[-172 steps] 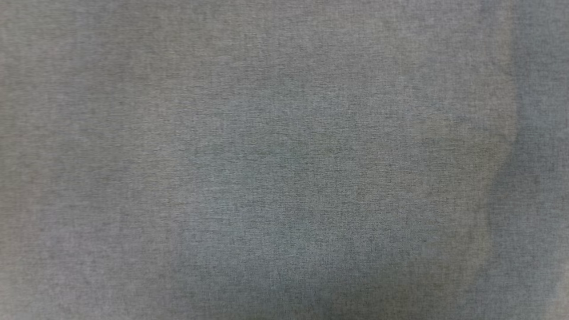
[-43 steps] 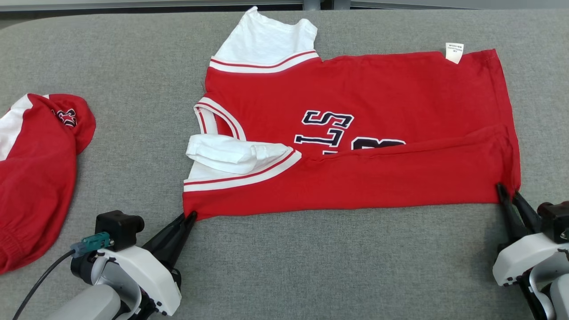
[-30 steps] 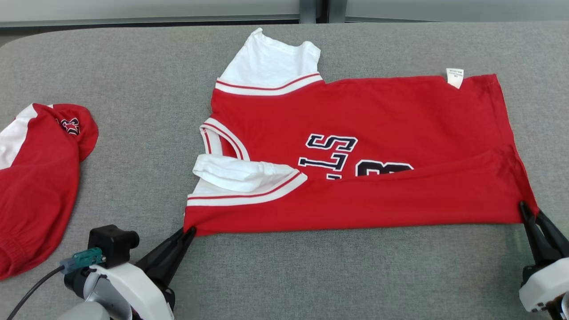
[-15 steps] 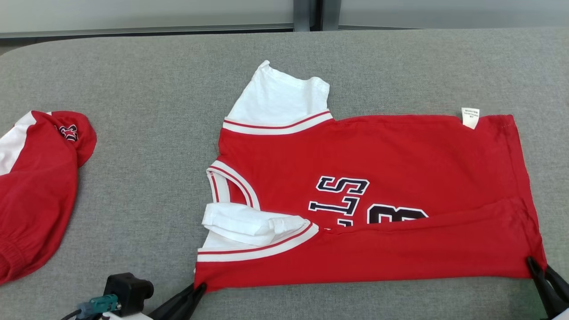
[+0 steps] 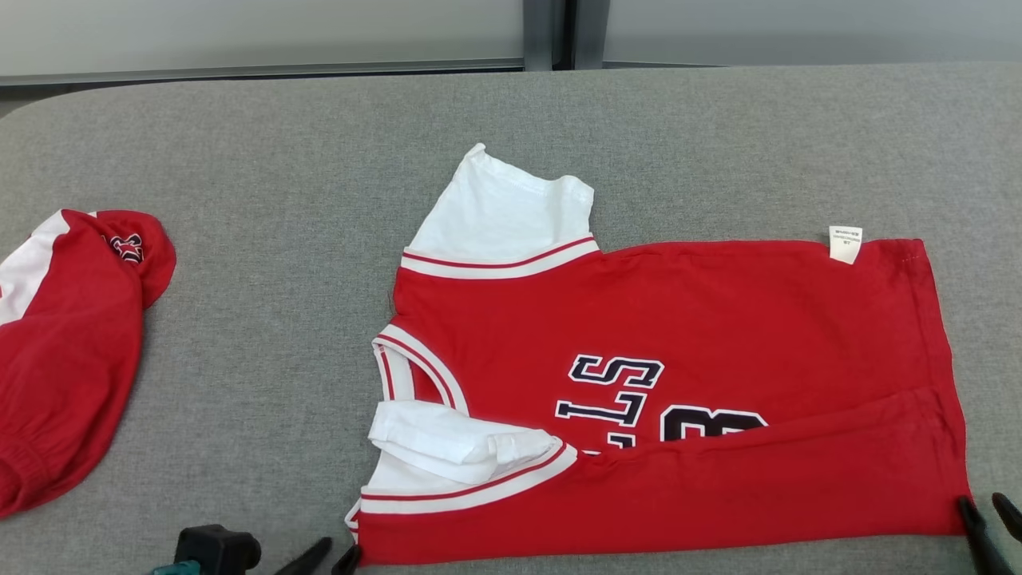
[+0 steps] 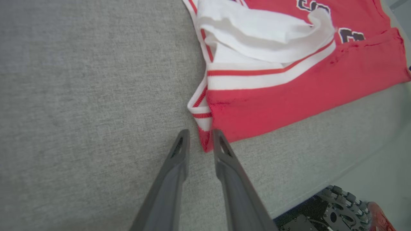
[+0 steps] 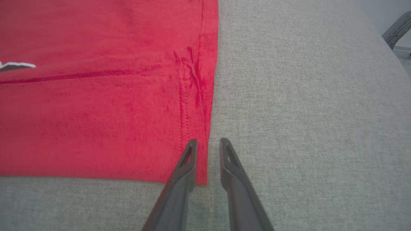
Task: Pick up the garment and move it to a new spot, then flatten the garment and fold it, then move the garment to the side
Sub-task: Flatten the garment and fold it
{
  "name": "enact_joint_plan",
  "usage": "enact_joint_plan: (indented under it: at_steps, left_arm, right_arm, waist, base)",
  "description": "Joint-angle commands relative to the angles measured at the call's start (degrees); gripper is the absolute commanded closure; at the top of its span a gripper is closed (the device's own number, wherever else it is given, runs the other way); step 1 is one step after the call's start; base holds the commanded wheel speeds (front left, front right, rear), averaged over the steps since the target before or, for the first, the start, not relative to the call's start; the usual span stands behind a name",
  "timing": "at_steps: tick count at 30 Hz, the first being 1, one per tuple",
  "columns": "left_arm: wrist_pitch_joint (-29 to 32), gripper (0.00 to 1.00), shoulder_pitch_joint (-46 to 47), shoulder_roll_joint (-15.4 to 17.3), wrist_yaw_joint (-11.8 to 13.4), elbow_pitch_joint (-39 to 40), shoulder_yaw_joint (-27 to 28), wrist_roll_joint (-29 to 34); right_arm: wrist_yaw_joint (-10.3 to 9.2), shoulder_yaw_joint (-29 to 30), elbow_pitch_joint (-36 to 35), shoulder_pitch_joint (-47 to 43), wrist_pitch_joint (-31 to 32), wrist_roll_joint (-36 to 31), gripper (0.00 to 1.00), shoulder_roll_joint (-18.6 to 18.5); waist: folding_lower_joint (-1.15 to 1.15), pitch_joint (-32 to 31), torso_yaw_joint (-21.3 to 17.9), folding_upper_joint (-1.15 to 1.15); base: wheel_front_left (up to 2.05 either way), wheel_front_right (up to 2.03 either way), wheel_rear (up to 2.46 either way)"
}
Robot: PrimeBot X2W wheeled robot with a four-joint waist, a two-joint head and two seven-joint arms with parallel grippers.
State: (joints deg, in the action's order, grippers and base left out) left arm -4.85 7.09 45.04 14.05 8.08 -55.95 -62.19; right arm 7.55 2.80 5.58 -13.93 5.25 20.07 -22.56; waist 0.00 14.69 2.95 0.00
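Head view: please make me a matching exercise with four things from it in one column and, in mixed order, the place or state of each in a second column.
1 tag
2 near sleeve
3 second garment
4 right hand

A lying at the table's left
B open, at the shirt's near right corner
C on the shirt's far edge
D bunched up beside the collar

Pairs: 1-C, 2-D, 3-A, 4-B

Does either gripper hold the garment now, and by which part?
Nothing is held: the left gripper and right gripper are open at the two near corners of the garment.
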Motion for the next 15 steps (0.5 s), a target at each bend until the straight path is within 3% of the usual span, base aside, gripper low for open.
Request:
enact_joint_plan:
  at_steps: [1,6,9,15]
  left_arm:
    - [-0.30,0.00,-0.80,0.09,0.59,-0.45,0.77,-1.09]
    - [-0.88,0.00,-2.57,0.45,1.61,0.81,2.96,-4.79]
    - [-3.35,0.00,-1.88,1.65,1.98,2.81,6.21,-5.95]
    - [-2.75,0.00,8.61,4.43,0.70,4.40,12.03,-3.79]
  right_arm:
    - [-0.10,0.11,-0.18,0.21,0.27,0.50,0.00,-0.18]
    - [-0.09,1.39,-2.60,-0.23,1.73,0.74,0.00,-0.97]
    - [-0.09,1.62,-5.70,1.71,-0.77,-0.67,0.00,-1.59]
    - [-0.11,-3.39,-9.45,8.85,-5.87,-3.63,0.00,1.28]
  waist:
    - [0.00,-0.17,-0.02,0.00]
    - [0.00,-0.74,-0.43,0.00]
    - [0.00,-0.68,-0.76,0.00]
    - [0.00,0.27,-0.87,0.00]
  base:
    - [0.00,0.00,0.00]
    - [0.00,0.00,0.00]
    - [0.00,0.00,0.00]
    - [0.00,0.00,0.00]
